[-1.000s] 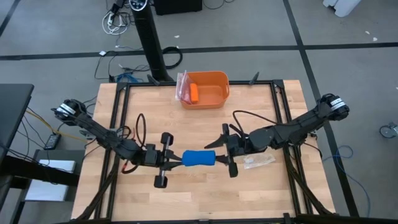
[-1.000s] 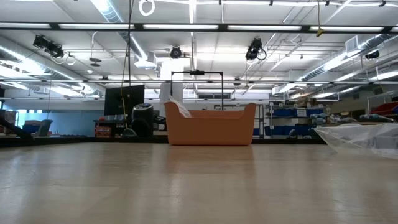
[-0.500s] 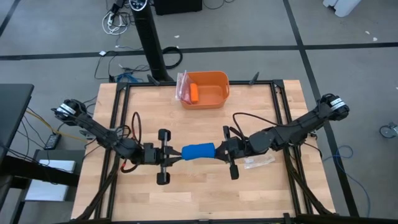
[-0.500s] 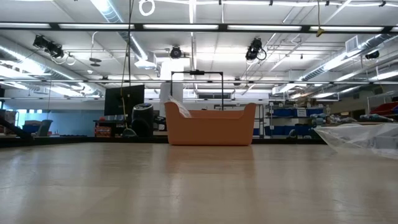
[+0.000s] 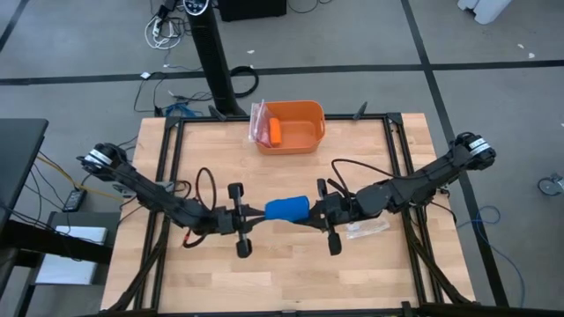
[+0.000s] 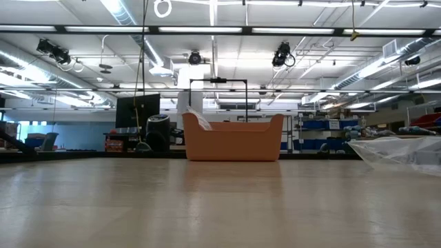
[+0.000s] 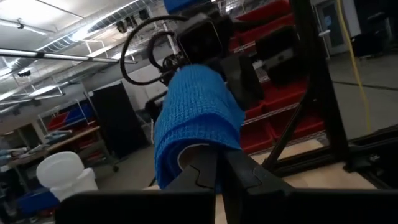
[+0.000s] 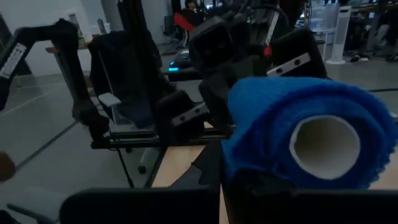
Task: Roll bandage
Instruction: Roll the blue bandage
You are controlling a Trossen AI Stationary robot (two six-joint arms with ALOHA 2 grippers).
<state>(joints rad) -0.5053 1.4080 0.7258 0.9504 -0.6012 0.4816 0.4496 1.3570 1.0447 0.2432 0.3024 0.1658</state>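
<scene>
The bandage (image 5: 286, 209) is a compact bright blue roll around a white hollow core, held mid-table between my two grippers. My left gripper (image 5: 262, 213) is shut at its left end and my right gripper (image 5: 310, 211) is shut at its right end. The left wrist view shows the roll (image 7: 196, 118) just beyond my left gripper (image 7: 216, 167). The right wrist view shows the roll (image 8: 292, 118) with its open core (image 8: 323, 146) above my right gripper (image 8: 227, 179). Neither the roll nor the grippers appear in the low view. My left gripper has the roll's left end at its lower rim (image 7: 186, 160), beside the white core. The fingers come level from the table's left, along the roll's axis, and cover the exact spot. The roll lies about level and seems clear of the table. My right gripper has the roll's right end at the lower blue rim (image 8: 261, 175), under the core opening. The fingers come level from the table's right, along the roll's axis. The gripper's own body hides whether a finger is inside the core.
An orange bin (image 5: 291, 126) stands at the table's far edge, also in the low view (image 6: 233, 141). It holds a small orange cylinder (image 5: 275, 131) and a clear plastic bag (image 5: 257, 121). Another clear bag (image 5: 366, 229) lies under my right arm.
My right gripper has shut on the roll's right end; its fingers stood wide apart a second ago. My left gripper has gone toward the table's far edge and turned a little. The roll has shifted toward the far edge and slightly right.
</scene>
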